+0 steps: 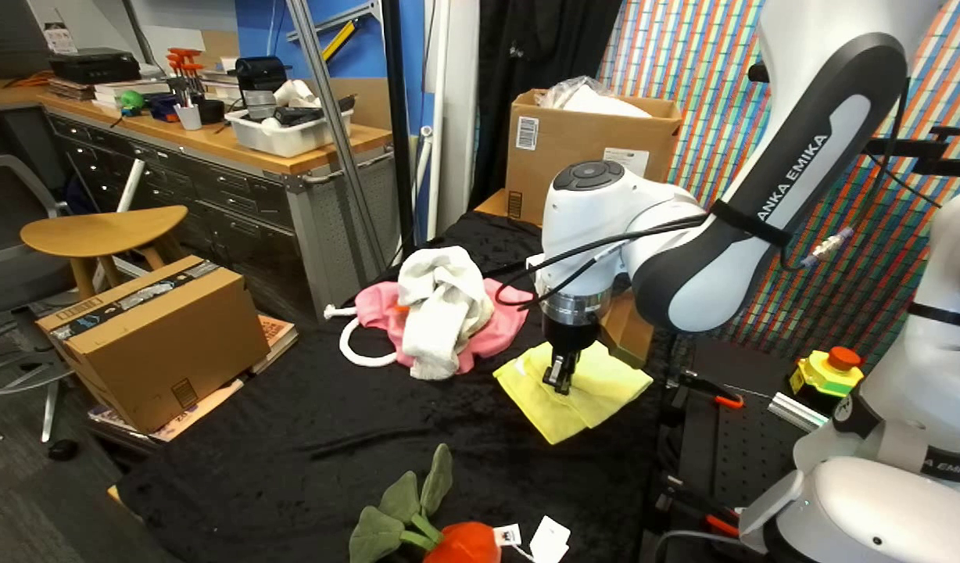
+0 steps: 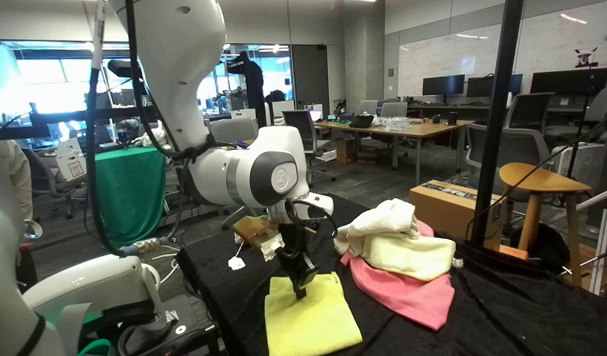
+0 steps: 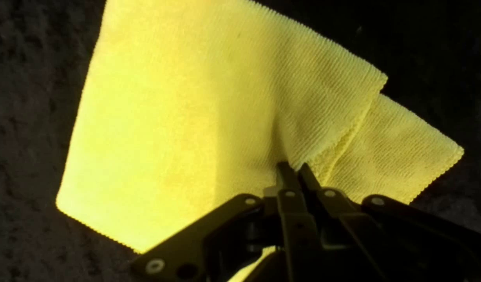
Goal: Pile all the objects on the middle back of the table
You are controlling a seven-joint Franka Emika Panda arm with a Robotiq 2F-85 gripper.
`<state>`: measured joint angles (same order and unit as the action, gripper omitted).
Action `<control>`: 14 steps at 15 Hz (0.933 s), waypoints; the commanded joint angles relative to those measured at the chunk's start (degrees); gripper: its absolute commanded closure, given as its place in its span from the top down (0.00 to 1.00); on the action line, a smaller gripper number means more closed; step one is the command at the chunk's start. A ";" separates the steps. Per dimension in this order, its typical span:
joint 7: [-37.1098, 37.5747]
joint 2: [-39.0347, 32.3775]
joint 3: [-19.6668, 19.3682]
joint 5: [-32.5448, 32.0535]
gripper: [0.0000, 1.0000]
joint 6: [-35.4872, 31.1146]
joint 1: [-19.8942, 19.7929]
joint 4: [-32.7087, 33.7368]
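A folded yellow cloth (image 1: 605,387) lies on the black-covered table; it also shows in an exterior view (image 2: 311,326) and the wrist view (image 3: 166,117). My gripper (image 3: 293,166) points down at the cloth, its fingertips close together with a pinched fold between them. It shows in both exterior views (image 1: 558,383) (image 2: 301,291), touching the cloth. A heap of a white towel (image 1: 449,313) on a pink cloth (image 1: 496,336) sits beside it; both show in an exterior view as towel (image 2: 387,222) and pink cloth (image 2: 412,301). A red plush vegetable (image 1: 464,543) with green leaves (image 1: 402,500) is partly out of frame.
A white rope loop (image 1: 367,360) sticks out of the heap. A small brown box (image 1: 628,332) stands behind the yellow cloth. A large carton (image 1: 589,148) stands at the table's end. A red emergency stop button (image 1: 843,360) is near the robot base. A black pole (image 2: 496,123) rises near the heap.
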<state>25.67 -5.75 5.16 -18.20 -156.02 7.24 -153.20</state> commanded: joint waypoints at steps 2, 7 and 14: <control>0.32 -0.67 -1.12 -0.21 0.04 -1.11 0.90 0.79; 0.69 1.95 -1.49 -0.70 0.02 -1.26 0.82 0.31; 2.00 10.89 -1.73 -0.98 0.02 -1.96 -1.35 -0.72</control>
<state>26.18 -0.48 3.44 -18.21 -157.07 6.93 -152.55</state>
